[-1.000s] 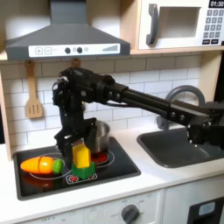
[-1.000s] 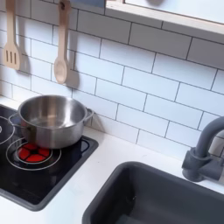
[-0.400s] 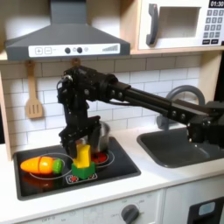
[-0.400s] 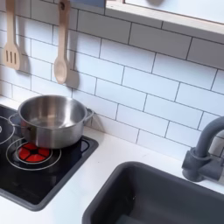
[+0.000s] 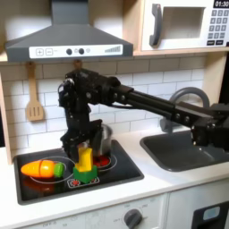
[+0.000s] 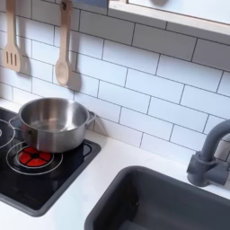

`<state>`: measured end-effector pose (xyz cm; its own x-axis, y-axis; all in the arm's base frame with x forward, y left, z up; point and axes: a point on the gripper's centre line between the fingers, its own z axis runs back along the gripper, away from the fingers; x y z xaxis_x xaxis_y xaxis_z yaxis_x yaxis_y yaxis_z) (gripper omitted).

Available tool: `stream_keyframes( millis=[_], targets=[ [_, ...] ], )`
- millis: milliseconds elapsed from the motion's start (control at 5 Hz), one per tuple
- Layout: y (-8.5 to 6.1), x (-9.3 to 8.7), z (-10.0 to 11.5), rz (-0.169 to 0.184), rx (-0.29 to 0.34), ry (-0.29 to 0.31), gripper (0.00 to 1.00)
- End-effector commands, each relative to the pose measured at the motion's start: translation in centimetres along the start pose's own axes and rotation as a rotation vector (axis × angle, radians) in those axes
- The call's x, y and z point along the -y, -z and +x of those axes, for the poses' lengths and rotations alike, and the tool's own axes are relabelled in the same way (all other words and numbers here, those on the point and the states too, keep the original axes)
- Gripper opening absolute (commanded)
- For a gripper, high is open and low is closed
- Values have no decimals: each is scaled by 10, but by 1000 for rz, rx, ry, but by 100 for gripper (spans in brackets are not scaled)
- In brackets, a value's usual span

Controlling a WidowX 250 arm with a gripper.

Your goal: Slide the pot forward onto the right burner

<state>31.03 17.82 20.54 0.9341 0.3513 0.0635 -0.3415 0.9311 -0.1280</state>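
The shiny silver pot (image 6: pixel 51 123) stands upright at the back of the black cooktop (image 6: pixel 63 180) in the second exterior view, just behind the red ring of the right burner (image 6: pixel 36 157). In the first exterior view the pot (image 5: pixel 105 139) is mostly hidden behind my black arm, and the burner (image 5: pixel 105 163) shows red in front of it. My gripper (image 5: pixel 78 148) hangs low over the cooktop, in front of the pot and to its left in the first exterior view, just above a yellow toy. Its fingers look apart and hold nothing.
A yellow toy (image 5: pixel 83 159) on a green base and an orange vegetable (image 5: pixel 40 168) lie on the cooktop's front. The dark sink basin (image 6: pixel 171 202) and faucet (image 6: pixel 211 153) are on the second exterior view's right. Wooden utensils (image 6: pixel 61 54) hang on the tiled wall.
The arm and gripper have shifted only slightly over the cooktop. The pot has not moved.
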Motion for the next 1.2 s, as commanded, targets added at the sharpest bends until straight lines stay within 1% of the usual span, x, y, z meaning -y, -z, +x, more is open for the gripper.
stream_keyframes(
  millis=[0, 200, 400, 600, 800, 1000],
  targets=[
    [5, 0, 1, 12, -13, -1, 100],
    [3, 1, 1, 20, -4, -3, 100],
    [4, 5, 2, 20, -7, 3, 100],
    [5, 6, 1, 20, -4, 0, 100],
    [4, 2, 3, 23, 3, -11, 100],
    [7, 0, 4, 28, -7, -16, 100]
  ],
)
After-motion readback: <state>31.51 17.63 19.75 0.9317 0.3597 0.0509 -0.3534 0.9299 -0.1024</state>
